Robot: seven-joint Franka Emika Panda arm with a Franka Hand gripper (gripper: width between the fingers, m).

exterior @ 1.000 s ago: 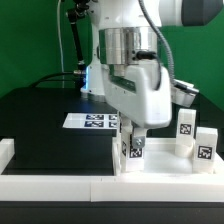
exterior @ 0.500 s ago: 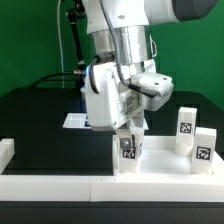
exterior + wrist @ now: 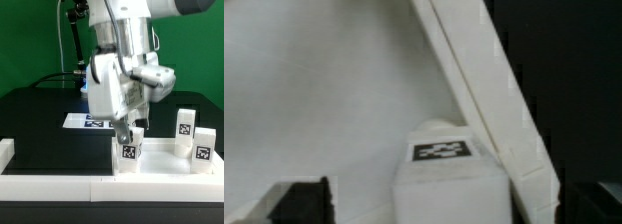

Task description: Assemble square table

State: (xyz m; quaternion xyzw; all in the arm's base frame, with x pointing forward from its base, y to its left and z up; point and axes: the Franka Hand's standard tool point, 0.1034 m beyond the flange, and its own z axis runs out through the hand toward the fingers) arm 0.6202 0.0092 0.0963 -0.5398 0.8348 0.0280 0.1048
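Jaws spread wide above a tagged leg (image 3: 130, 152) standing on the slab (image 3: 160, 162), two more legs (image 3: 194, 137) beside.

The arm (image 3: 120, 40) is glossy white with rounded casings and a ribbed silver-grey collar below its dark upper joint. Above the marker board (image 3: 95, 121), a boxy white wrist housing hangs before the arm's white base column, which carries a blue light. A dark cable hangs behind it. The gripper (image 3: 130, 135) has silver-grey fingers
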